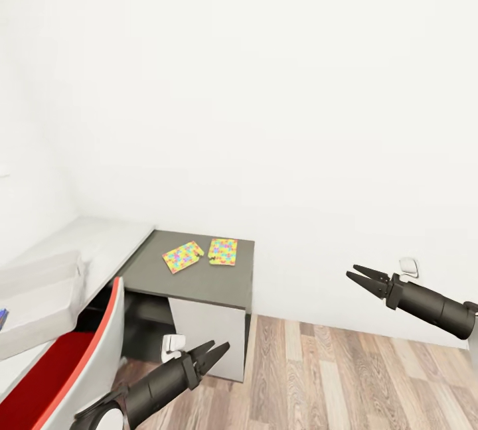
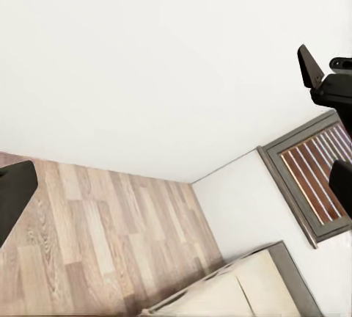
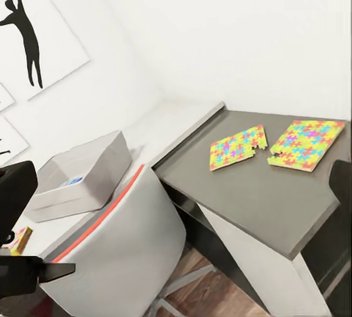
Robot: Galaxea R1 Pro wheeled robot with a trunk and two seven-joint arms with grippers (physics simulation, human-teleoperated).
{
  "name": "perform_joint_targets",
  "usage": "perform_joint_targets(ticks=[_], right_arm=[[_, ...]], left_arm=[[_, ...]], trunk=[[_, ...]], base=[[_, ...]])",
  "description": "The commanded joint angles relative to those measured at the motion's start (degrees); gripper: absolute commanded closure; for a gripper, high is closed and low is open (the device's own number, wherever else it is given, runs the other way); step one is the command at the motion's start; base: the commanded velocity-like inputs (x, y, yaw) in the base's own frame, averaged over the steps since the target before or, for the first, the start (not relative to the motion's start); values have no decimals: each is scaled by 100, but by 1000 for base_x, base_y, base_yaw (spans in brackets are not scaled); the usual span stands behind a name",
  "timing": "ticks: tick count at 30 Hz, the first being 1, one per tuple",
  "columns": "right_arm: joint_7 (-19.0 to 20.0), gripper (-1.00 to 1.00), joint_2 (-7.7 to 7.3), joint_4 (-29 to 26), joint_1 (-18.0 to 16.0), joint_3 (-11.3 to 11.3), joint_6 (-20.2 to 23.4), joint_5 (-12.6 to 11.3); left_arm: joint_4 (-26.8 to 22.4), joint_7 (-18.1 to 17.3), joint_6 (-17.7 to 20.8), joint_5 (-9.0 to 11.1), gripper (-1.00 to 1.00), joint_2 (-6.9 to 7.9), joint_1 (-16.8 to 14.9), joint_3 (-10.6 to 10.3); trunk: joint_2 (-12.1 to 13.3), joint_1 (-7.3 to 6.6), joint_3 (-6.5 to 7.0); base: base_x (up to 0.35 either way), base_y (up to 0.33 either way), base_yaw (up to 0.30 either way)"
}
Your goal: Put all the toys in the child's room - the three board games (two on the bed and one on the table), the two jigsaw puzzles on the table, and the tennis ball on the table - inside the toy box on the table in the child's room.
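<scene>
Both claws, left claw (image 1: 216, 351) and right claw (image 1: 358, 275), hang released, so I'd roll closer, then reach the two puzzles (image 1: 182, 257) at 12 o'clock on the dark tabletop (image 1: 192, 281).

Two jigsaw puzzles on the dark cabinet top, chair drawn in beside it

The two jigsaw puzzles (image 3: 268, 144) lie flat and just beside each other on the dark grey cabinet section (image 3: 253, 192), which joins the pale desk top (image 3: 165, 130) running along the wall. On that desk top sits the light grey toy box (image 3: 77, 174). A white chair with a red edge (image 3: 117, 247) stands at the desk, and black silhouette pictures (image 3: 26, 27) hang on the white wall.
</scene>
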Motion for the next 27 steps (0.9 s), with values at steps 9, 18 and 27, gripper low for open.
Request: perform_joint_targets(ticks=[9,18,27], right_arm=[[10,-100,0,1,-7,6,43,-15],[10,-100,0,1,-7,7,43,-12],[10,-100,0,1,-7,9,42,-15]], left_arm=[[-6,12,46,53,-100,3,-3,-5],[-6,10,44,51,-100,3,-4,-10],[-6,14,40,46,-100,-10,-2,-17]], trunk=[[-12,4,-11],[-12,4,-11],[-12,4,-11]], base=[[0,0,-285],[0,0,-285],[0,0,-285]])
